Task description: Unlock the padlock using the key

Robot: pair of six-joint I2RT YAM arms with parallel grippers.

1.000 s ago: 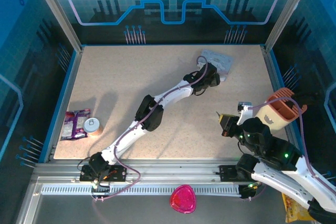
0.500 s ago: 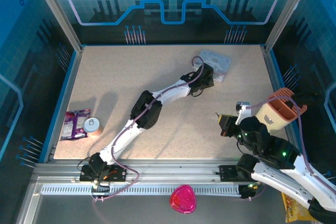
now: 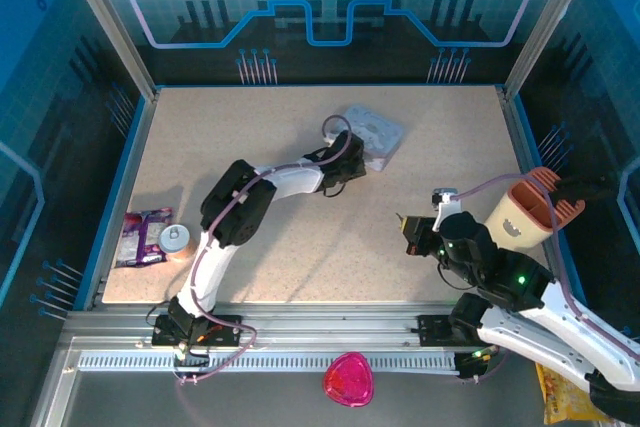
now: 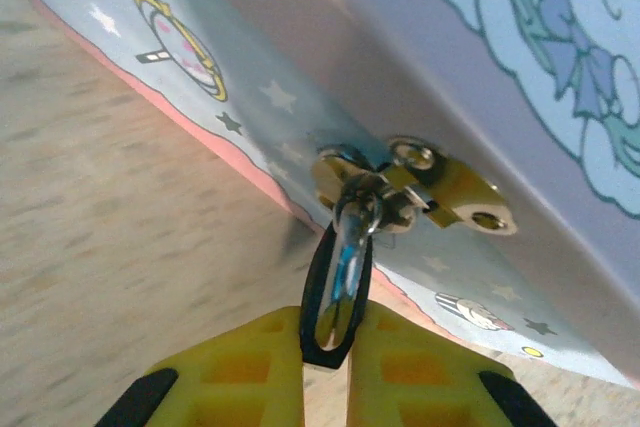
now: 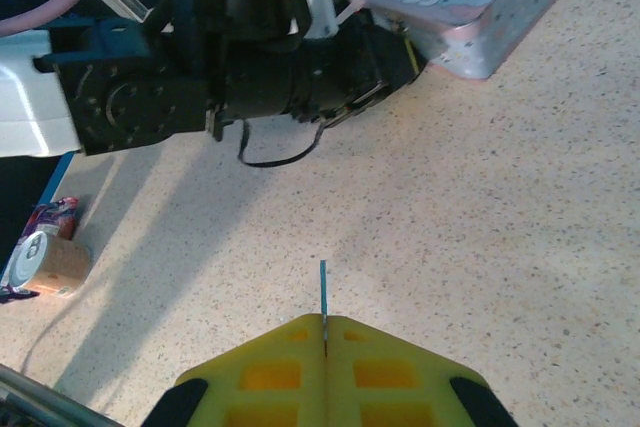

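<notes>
The padlock (image 4: 338, 287), a dark body with a shiny face seen edge-on, sits pinched between my left gripper's (image 4: 325, 322) yellow fingers. Its silvery shackle (image 4: 355, 209) runs through the brass hasp (image 4: 440, 187) of the pale blue cartoon tin (image 3: 372, 132). From above, the left gripper (image 3: 345, 157) is pressed to the tin's near-left side. My right gripper (image 5: 324, 319) is shut on the key (image 5: 322, 292), a thin blade poking forward above the bare table. In the top view the right gripper (image 3: 412, 232) hovers to the near right of the tin (image 5: 450, 7), apart from it.
A small can (image 3: 174, 239) and a purple packet (image 3: 142, 235) lie at the table's near-left edge. A beige and orange holder (image 3: 530, 212) stands at the right edge. A pink object (image 3: 348, 379) lies off the table in front. Open tabletop (image 3: 330, 237) lies between the grippers.
The left arm has pulled the tin and padlock leftward and nearer, folding its elbow. The right gripper with the key has shifted slightly left toward the middle.
</notes>
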